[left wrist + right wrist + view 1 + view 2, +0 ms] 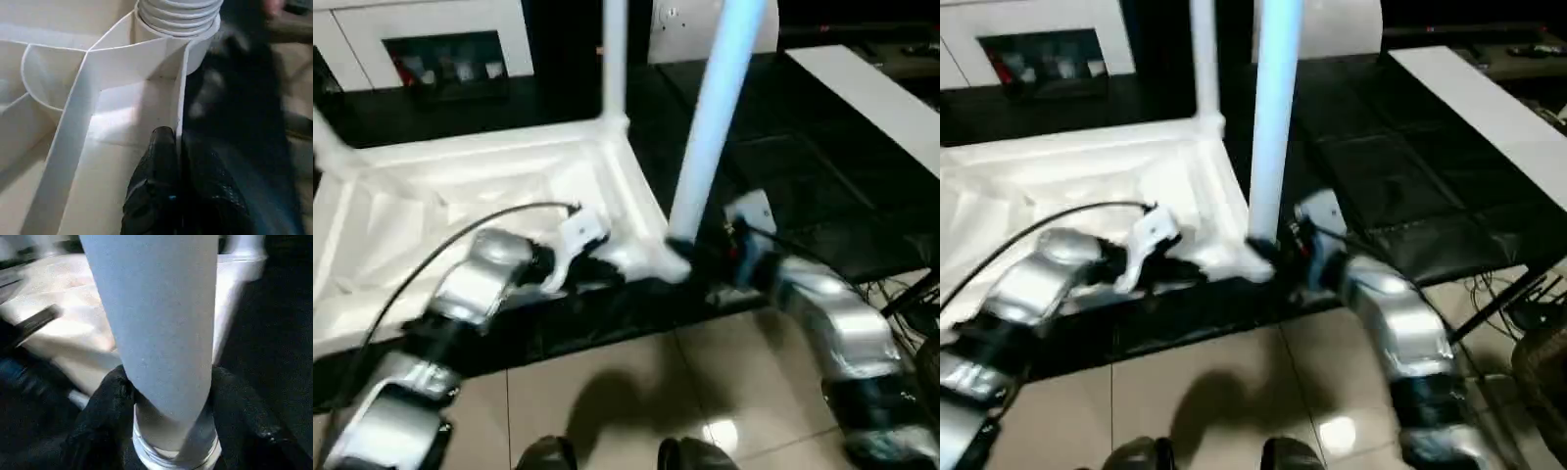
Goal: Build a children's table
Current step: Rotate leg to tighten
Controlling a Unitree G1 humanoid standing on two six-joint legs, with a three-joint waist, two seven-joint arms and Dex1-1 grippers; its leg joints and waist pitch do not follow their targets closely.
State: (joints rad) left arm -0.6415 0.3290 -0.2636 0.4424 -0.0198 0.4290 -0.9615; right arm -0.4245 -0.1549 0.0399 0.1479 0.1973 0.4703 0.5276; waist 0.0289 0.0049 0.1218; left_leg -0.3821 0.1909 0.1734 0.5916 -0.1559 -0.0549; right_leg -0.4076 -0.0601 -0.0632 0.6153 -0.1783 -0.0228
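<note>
Black mats [783, 186] carry your upturned table [460, 196]. Your left gripper [178, 147] pinches its rim; your right gripper [166, 396] clasps a leg [710, 127].

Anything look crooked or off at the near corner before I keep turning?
Yes: the near leg that the right pincer clasps leans sideways, while the far leg stands straight. Threads still show above its socket, so it may be cross-threaded. The left pincer pinches the tabletop's rim.

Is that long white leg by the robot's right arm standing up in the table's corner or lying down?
Standing up. The leg rises from the near corner socket of the upturned table top, with the right tool closed around its base.
</note>
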